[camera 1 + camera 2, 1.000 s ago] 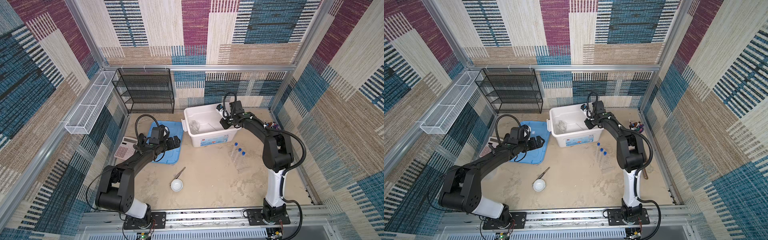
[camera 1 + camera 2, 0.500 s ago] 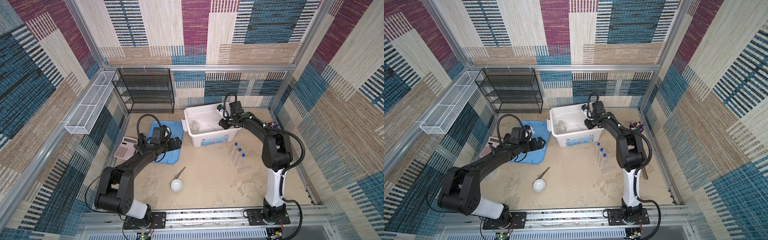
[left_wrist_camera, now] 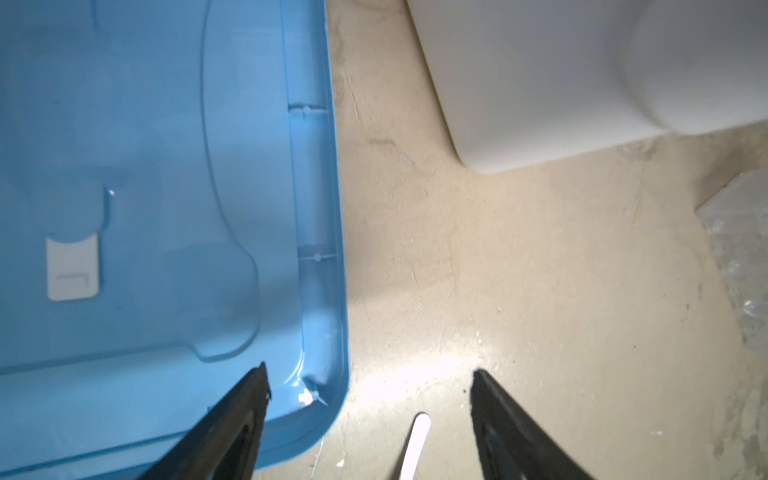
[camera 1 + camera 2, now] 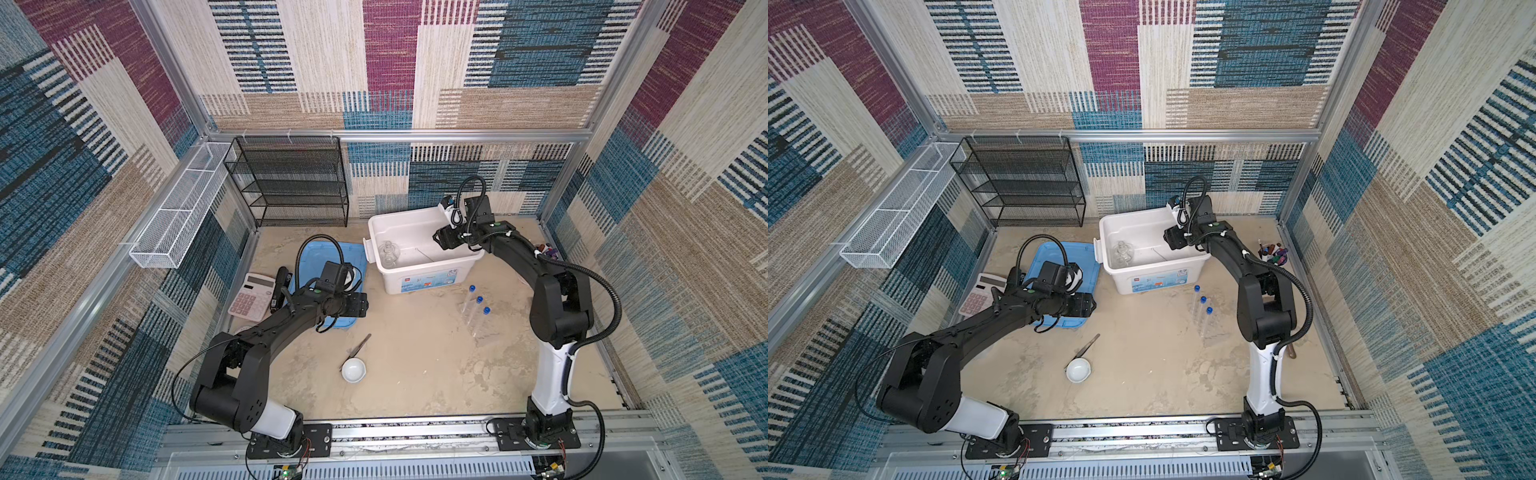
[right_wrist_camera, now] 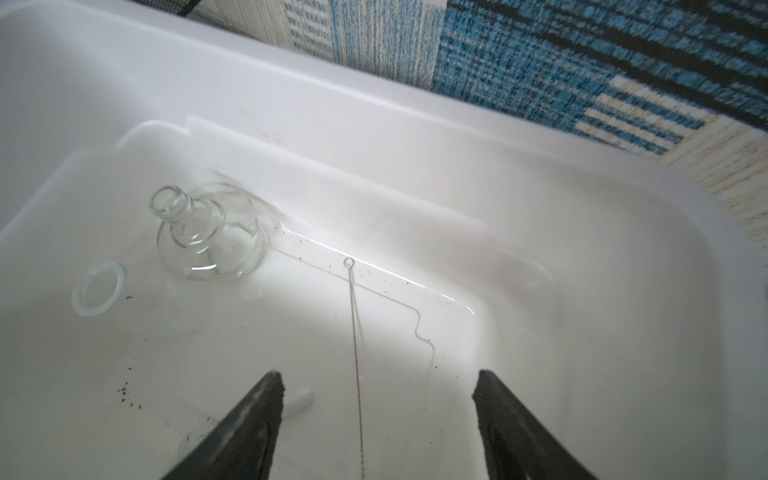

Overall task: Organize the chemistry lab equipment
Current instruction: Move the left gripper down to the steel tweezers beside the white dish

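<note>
My right gripper (image 5: 378,378) (image 4: 436,239) hangs open inside the white bin (image 4: 424,274) (image 5: 374,104). The thin wire brush (image 5: 354,332) lies loose on the bin floor beneath it, touching neither finger. A clear flask (image 5: 208,232) (image 4: 388,250) and a beaker (image 5: 99,289) stand deeper in the bin. My left gripper (image 3: 370,374) (image 4: 365,305) is open and empty over the corner of the blue lid (image 3: 145,166) (image 4: 320,257), with the metal tweezers' tip (image 3: 415,444) between its fingers, lower down. On the table lie the tweezers (image 4: 358,347), a white dish (image 4: 353,370) and three blue-capped test tubes (image 4: 476,307).
A pink calculator (image 4: 251,297) lies left of the lid. At the back left stand a black mesh rack (image 4: 291,183) and a white wire basket (image 4: 178,216). A cup of pens (image 4: 1273,253) sits against the right wall.
My right gripper's jaws have opened over the bin and the wire brush now lies free on its floor. My left gripper has shifted toward the tweezers, its jaws slightly narrower.
</note>
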Controlling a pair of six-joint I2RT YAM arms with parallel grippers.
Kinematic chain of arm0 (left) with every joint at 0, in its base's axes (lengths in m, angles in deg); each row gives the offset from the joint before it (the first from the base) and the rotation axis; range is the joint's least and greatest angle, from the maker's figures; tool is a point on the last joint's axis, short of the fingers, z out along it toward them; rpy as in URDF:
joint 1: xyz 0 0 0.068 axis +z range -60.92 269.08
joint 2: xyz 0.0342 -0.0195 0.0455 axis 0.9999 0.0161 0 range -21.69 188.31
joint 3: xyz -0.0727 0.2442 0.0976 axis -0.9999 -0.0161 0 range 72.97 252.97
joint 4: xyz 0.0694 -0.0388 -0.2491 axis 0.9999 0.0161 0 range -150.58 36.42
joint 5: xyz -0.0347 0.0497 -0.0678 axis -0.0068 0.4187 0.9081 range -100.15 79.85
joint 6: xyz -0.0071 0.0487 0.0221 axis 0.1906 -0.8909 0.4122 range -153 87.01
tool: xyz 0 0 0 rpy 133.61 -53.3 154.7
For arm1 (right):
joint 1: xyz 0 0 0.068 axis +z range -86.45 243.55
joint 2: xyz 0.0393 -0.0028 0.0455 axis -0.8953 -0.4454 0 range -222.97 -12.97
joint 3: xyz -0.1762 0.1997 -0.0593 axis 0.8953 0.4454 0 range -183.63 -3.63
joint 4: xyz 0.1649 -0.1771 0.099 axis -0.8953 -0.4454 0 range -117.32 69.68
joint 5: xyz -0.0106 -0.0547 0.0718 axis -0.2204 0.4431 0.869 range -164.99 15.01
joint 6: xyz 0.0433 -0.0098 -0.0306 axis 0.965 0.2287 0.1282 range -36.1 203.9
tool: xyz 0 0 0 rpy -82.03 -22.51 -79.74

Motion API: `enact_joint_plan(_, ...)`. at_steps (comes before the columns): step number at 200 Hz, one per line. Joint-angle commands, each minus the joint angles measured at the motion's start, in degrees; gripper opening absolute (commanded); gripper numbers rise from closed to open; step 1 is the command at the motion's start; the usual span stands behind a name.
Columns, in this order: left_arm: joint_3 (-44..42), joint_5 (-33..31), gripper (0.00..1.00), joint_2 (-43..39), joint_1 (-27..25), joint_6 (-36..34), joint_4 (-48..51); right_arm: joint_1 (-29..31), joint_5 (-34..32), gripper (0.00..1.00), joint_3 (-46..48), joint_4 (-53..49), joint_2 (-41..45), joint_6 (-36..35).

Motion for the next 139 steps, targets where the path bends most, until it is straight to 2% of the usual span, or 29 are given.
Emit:
enact_joint_plan(1, 0.15, -2.69, 0.77, 0.24, -1.81, -2.33, 4.54, -0.32, 0.88, 0.78, 1.28, 4.73, 2.08, 4.65)
enact_joint_plan(50, 0.89, -5.36, 0.72, 1.23, -6.41, -3.35, 10.09, -0.82, 2.5, 0.97, 5.99, 10.83, 7.48, 9.07)
enact_joint_plan(80, 2.31, -7.25, 0.64, 2.06, -8.12, -3.29, 13.64, -1.26, 2.72, 0.99, 9.35, 13.45, 10.22, 10.94)
enact_joint_plan(139, 3.21, -7.15, 0.61, 2.64, -10.31, -0.49, 20.77, -1.95, 3.03, 1.0, 10.91, 13.98, 11.19, 12.07)
